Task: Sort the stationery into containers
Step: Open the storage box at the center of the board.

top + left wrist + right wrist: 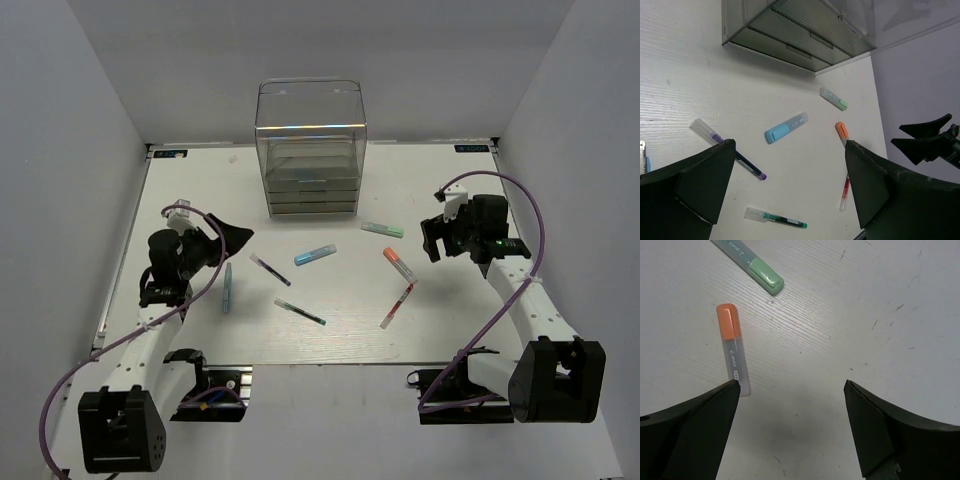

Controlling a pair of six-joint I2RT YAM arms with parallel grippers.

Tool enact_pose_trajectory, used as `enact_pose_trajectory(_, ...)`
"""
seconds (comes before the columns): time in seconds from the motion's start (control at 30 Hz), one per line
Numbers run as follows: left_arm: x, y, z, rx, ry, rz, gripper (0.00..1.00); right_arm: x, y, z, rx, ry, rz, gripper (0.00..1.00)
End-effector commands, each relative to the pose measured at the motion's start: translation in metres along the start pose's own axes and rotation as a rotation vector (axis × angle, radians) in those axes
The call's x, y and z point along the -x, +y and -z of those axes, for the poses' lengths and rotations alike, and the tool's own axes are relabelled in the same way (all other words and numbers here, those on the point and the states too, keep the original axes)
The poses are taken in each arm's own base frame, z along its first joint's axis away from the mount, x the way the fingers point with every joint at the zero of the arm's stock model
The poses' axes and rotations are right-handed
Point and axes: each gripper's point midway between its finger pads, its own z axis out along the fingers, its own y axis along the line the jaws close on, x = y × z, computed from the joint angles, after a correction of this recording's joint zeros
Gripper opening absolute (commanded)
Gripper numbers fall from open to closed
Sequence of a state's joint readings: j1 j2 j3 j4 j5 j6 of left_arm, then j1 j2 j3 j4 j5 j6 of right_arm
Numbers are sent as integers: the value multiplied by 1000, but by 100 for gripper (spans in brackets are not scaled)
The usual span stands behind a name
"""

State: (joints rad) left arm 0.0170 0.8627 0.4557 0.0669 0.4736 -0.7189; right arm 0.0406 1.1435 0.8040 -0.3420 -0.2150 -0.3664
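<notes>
Several pens and markers lie loose on the white table: a mint green marker, a light blue marker, an orange marker, a red pen, a dark purple pen, a teal pen and a light blue pen. The clear cabinet with stacked grey drawers stands at the back centre, drawers shut. My left gripper is open and empty, left of the purple pen. My right gripper is open and empty, just right of the orange marker.
White walls enclose the table on the left, back and right. The right gripper shows at the right edge of the left wrist view. The mint marker lies beyond the orange one in the right wrist view.
</notes>
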Motion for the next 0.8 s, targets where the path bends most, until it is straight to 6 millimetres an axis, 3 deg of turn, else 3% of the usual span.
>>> enact_pose_trajectory(0.0, -5, -16, -6, -103, 30, 12, 100, 22, -4, 3, -5, -61, 9, 90)
enact_pose_trajectory(0.13, -11, -9, -15, -98, 66, 51, 95, 27, -4, 7, 5, -76, 53, 90)
enact_pose_trajectory(0.17, -14, -4, -18, -86, 79, 61, 93, 29, 7, 9, 63, -90, 64, 90)
enact_pose_trajectory(0.27, -17, -9, -23, -101, 95, 63, 85, 29, 21, 12, 132, -118, 121, 90)
enact_pose_trajectory(0.3, -15, -14, -28, -115, 95, 69, 77, 30, 23, 13, 142, -132, 125, 90)
enact_pose_trajectory(0.33, -18, -14, -30, -118, 105, 79, 72, 34, 26, 15, 155, -146, 131, 70)
enact_pose_trajectory(0.4, -16, -22, -36, -146, 102, 93, 58, 39, 28, 15, 175, -162, 133, 40)
enact_pose_trajectory(0.43, -21, -26, -42, -158, 124, 100, 46, 41, 29, 15, 179, -167, 136, 23)
enact_pose_trajectory(0.47, -24, -29, -45, -168, 131, 105, 40, 42, 29, 15, 180, -167, 138, 20)
enact_pose_trajectory(0.53, -23, -45, -53, -211, 125, 90, 34, 44, 29, 15, 182, -177, 133, 28)
enact_pose_trajectory(0.57, -27, -46, -59, -213, 142, 105, 34, 44, 31, 13, 189, -181, 135, 56)
enact_pose_trajectory(0.6, -22, -54, -64, -234, 124, 98, 34, 49, 30, 13, 185, -199, 141, 63)
enact_pose_trajectory(0.63, -25, -59, -69, -236, 126, 115, 40, 48, 31, 13, 195, -197, 126, 67)
enact_pose_trajectory(0.7, -27, -63, -82, -239, 133, 138, 56, 53, 35, 13, 217, -226, 121, 86)
enact_pose_trajectory(0.77, -23, -76, -94, -258, 114, 166, 75, 55, 41, 12, 247, -235, 107, 90)
